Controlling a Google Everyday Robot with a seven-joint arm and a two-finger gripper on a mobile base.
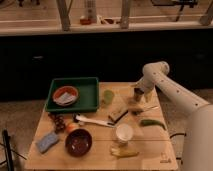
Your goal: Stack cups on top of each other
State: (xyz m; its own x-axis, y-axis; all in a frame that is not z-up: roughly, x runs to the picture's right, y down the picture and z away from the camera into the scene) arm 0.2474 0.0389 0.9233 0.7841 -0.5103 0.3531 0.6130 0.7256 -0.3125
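The dark brownish-olive cup (pixel 137 93) stands upright at the back right of the wooden table (pixel 95 152). The pale yellow-green cup (pixel 108 96) stands upright just right of the green tray. My gripper (pixel 140 89) hangs from the white arm close to the dark cup, just above and to the right of it. The two cups stand apart, with a short stretch of table between them.
A green tray (pixel 85 98) holds a small orange bowl (pixel 65 94). Also on the table: a white cup (pixel 123 133), a dark red bowl (pixel 78 142), a banana (pixel 123 151), a green pepper (pixel 152 123), a white-handled utensil (pixel 94 120), a dark block (pixel 118 114), a blue sponge (pixel 47 141) and grapes (pixel 57 121).
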